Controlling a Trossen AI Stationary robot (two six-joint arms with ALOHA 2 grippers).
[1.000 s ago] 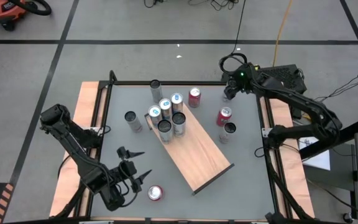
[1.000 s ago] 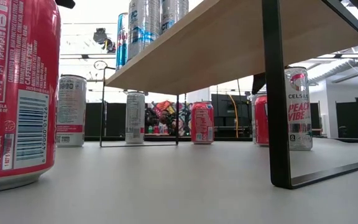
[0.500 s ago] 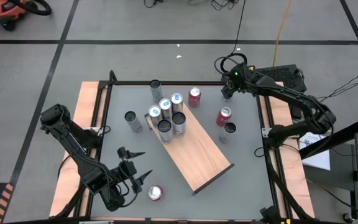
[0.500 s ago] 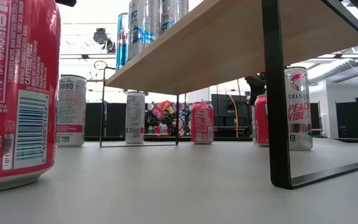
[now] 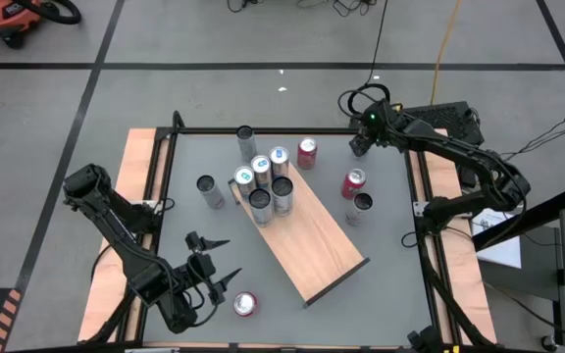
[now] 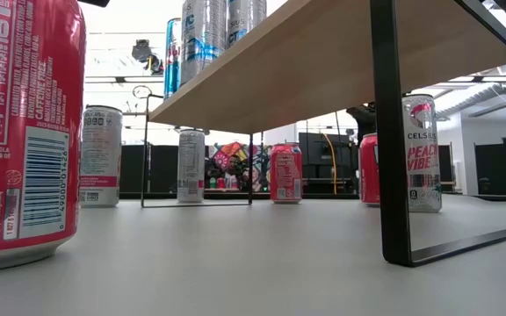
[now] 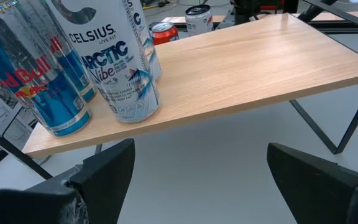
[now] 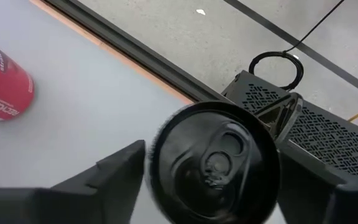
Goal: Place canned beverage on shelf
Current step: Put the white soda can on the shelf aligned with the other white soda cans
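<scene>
High view, right gripper: at the table's far right corner, directly over a black-topped can that it hides from above.
Right wrist view, can and fingers: the can's dark lid with its pull tab sits between the two dark fingers, one on each side of it. The jaws stand wide around the can; whether the pads press its wall cannot be told.
Can's place: upright on the grey table, near the far rail, to the right of a red can that also shows at the edge of the right wrist view.
Shelf: a light wooden board with a thin black rim, raised on a black frame, lying slantwise at the table's middle, well apart from the right gripper, nearer and to its left.
Cans on shelf: a cluster of five upright at its far left end; the rest of the board is bare wood.
Other cans on table: one red can and a dark-topped one just right of the shelf, one to its left, one beyond its far end, one red can at the near edge.
Left gripper: raised well over the near left of the table, jaws wide apart and holding nothing, facing the shelf.
</scene>
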